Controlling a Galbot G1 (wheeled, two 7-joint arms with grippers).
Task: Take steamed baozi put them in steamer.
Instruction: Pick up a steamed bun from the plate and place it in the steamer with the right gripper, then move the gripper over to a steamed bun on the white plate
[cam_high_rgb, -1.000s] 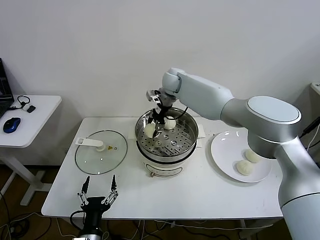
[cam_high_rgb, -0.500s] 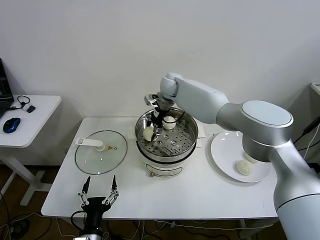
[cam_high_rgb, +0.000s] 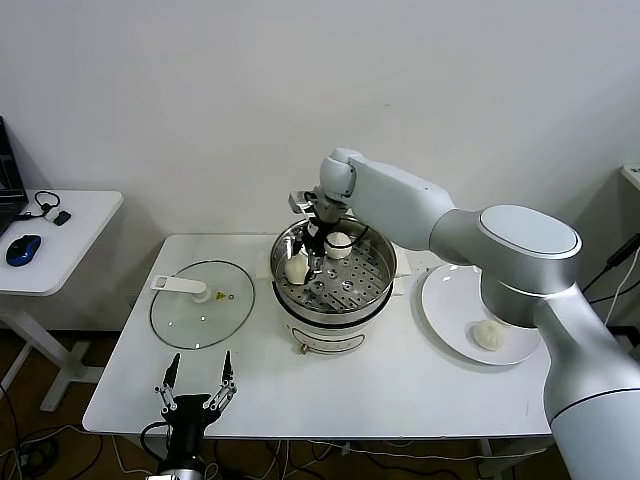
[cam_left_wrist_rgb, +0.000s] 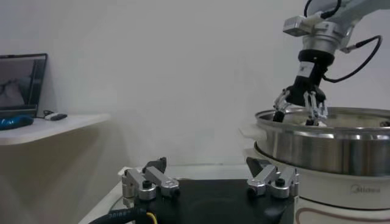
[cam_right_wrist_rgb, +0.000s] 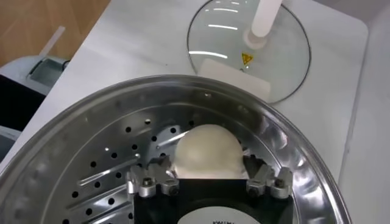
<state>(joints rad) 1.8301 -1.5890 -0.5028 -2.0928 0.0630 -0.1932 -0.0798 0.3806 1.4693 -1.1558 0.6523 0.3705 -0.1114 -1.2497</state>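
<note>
Straddling a baozi (cam_right_wrist_rgb: 206, 151) in the steamer (cam_right_wrist_rgb: 73, 152), right gripper (cam_right_wrist_rgb: 207, 182) spread wide.

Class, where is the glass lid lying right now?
In the head view, the glass lid lies flat on the white table, on the robot's left of the steamer, with its white handle facing up.

Two baozi (cam_high_rgb: 298, 267) in steamer (cam_high_rgb: 334, 312), lid (cam_high_rgb: 202, 303) left, plate (cam_high_rgb: 448, 310) right.

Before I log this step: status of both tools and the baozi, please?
Right tool open inside steamer, over one baozi. Left tool open, parked low. Two baozi in steamer, one visible on plate. No obstruction.
</note>
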